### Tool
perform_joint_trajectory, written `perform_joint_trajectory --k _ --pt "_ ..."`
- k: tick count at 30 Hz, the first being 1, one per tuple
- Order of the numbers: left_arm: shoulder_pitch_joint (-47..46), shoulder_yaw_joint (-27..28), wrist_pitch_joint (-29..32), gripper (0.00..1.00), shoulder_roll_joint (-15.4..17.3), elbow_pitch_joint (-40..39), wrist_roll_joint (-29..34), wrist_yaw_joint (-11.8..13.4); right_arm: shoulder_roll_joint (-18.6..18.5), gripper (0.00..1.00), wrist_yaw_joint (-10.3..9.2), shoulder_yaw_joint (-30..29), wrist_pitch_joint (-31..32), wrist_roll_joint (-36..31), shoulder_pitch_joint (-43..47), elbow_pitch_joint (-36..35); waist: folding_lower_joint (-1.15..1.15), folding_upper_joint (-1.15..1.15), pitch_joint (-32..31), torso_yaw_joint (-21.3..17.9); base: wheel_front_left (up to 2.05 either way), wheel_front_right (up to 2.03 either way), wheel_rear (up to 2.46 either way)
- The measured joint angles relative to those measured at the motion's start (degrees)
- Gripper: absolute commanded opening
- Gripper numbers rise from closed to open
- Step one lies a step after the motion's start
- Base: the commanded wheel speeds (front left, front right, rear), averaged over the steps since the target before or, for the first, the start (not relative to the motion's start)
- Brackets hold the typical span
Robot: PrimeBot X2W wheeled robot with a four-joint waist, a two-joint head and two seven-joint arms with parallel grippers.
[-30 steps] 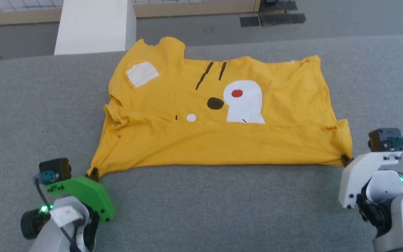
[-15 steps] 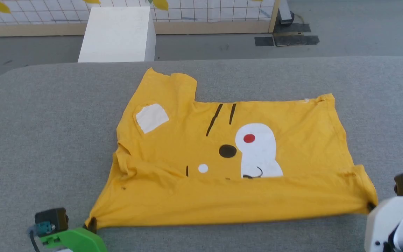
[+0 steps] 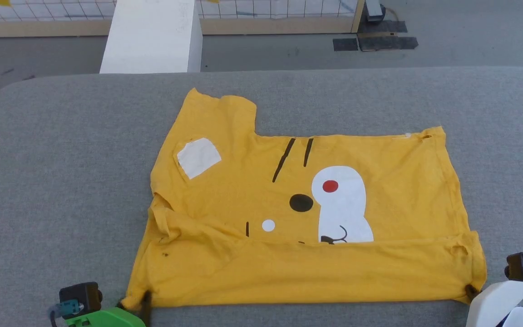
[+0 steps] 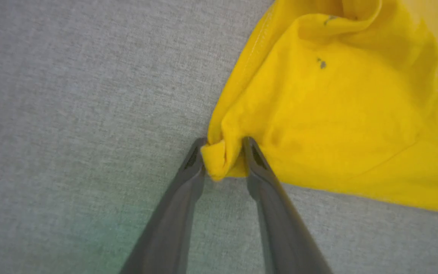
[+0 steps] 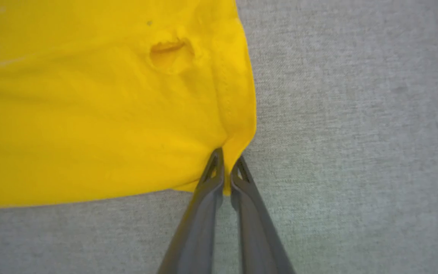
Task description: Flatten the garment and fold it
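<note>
Yellow jersey lies spread on the grey cloth-covered table [image 3: 61,159]: the T-shirt [image 3: 307,213] is print side up, reaching close to the far edge. Its near edge is turned up in a long band [image 3: 311,268] that covers the bottom of the white cartoon face [image 3: 341,204]. One sleeve [image 3: 218,113] sticks out at the far left, above a white label [image 3: 198,156].

The left gripper [image 4: 224,152] stands at the near left corner with its jaws parted. The bunched corner sits between the fingers but looks loose rather than squeezed. The right gripper [image 5: 226,163] has its fingers almost together, pinching the hem at the near right corner.

This reads as the end of a first fold, with the near edge laid over and the corners being let go. The left side is rumpled around the armhole, so the cloth is not fully flat. The next move seems to call for freeing both corners without dragging the band back. After that comes smoothing the left side, or taking new holds for a fold across the width.

Beyond the table stand a white block [image 3: 152,36] on a grey floor [image 3: 470,32], a white grid panel in a wooden frame [image 3: 266,9], and dark mats [image 3: 375,43].
</note>
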Motion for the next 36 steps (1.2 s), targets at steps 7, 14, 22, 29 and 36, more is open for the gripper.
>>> perform_joint_trajectory --k 7,14,22,29,36 --pt "-0.89 -0.2 -5.52 1.0 1.0 -1.2 3.34 -0.71 0.3 1.0 0.0 1.97 -12.38 1.11 0.07 -0.77 0.0 0.0 -1.4 -0.6 0.0 0.0 0.0" --pt "-11.94 -0.29 -14.8 1.0 5.72 -2.31 11.52 -3.92 -2.36 1.0 0.0 8.29 -26.44 1.23 -2.2 -3.65 0.0 0.0 0.12 -2.68 0.0 0.0 0.0" --pt "-40.88 -3.38 -7.8 1.0 9.43 7.95 13.89 -14.17 -6.44 1.0 0.0 15.12 -35.44 0.76 -10.98 -8.59 0.0 0.0 8.06 -5.97 0.0 0.0 0.0" --pt "-55.19 -2.9 4.44 1.0 10.85 16.63 10.25 -17.52 -5.61 1.0 0.0 17.3 -37.26 0.88 -16.04 -9.27 0.01 0.0 14.68 -8.97 0.0 0.0 0.0" --pt "-62.13 -2.03 22.23 1.0 12.95 20.85 7.81 -13.7 -3.92 1.0 0.0 18.91 -38.84 1.49 -18.87 -8.48 0.01 0.0 20.55 -12.86 0.0 0.0 0.0"
